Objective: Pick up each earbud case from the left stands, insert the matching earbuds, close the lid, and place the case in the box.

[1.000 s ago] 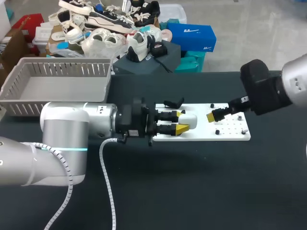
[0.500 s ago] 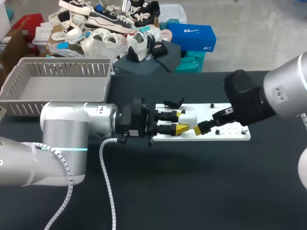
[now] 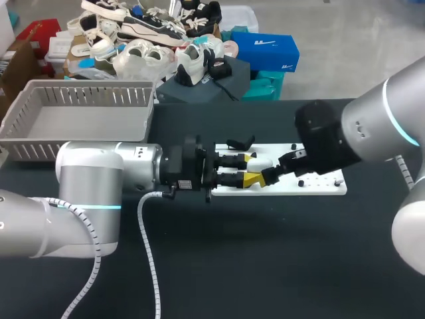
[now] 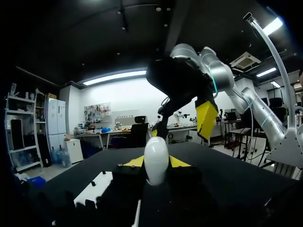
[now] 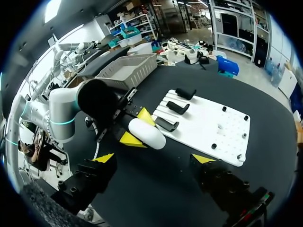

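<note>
Here, left gripper (image 3: 251,169) clamps the white earbud case (image 3: 260,165), right gripper (image 5: 155,160) gapes at its 4 o'clock; earbud insertion, closing and transfer to the 10-o'clock box (image 3: 99,96) apparently remain.

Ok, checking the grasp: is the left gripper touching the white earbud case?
Touching. In the left wrist view, the left gripper's yellow tips press the white earbud case from both sides.

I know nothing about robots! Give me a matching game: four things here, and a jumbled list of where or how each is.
Things:
1 earbud case
2 grey box
3 white board
4 right end effector

States:
A open, beside the case
B far left, looks empty
C held in the left end effector
D carries black stands

Pairs: 1-C, 2-B, 3-D, 4-A
</note>
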Robot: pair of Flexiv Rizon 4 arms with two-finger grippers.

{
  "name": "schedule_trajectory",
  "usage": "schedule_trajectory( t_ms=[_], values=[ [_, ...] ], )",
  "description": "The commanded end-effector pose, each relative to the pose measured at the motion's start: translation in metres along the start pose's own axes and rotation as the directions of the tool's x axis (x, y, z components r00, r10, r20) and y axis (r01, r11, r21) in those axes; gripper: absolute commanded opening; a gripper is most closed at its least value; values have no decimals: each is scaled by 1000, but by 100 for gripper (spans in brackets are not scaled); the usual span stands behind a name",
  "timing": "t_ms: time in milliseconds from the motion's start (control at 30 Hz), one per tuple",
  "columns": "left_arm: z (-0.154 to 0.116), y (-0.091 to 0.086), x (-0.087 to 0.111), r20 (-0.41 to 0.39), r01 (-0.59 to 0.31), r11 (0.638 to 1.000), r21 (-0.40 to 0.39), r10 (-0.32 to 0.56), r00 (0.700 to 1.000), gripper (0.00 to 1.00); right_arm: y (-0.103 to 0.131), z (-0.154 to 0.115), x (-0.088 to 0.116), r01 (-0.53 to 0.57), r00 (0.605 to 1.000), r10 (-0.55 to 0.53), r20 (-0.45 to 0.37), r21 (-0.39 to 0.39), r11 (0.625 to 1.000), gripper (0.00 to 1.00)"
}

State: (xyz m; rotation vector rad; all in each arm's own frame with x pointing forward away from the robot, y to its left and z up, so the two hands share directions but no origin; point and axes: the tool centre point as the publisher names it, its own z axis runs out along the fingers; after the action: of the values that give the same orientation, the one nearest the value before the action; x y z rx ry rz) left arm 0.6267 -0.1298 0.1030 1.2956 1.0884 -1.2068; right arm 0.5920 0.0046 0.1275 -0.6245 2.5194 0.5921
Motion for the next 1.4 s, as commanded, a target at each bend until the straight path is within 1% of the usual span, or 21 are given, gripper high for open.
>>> schedule_trajectory(
  t_ms=[33,267,600,1400],
  values=[
    [0,0,1,2,-2,1000,0,2,1000,0,-2,3,3,-13,1000,12,8,60,998,100],
    [0,0,1,2,-2,1000,0,2,1000,0,-10,4,1,-31,999,30,12,71,997,100],
    [0,0,1,2,-2,1000,0,2,1000,0,-16,8,-6,-29,1000,29,10,78,997,100],
    [0,0,1,2,-2,1000,0,2,1000,0,-21,15,-9,-33,999,33,2,78,996,100]
  ],
)
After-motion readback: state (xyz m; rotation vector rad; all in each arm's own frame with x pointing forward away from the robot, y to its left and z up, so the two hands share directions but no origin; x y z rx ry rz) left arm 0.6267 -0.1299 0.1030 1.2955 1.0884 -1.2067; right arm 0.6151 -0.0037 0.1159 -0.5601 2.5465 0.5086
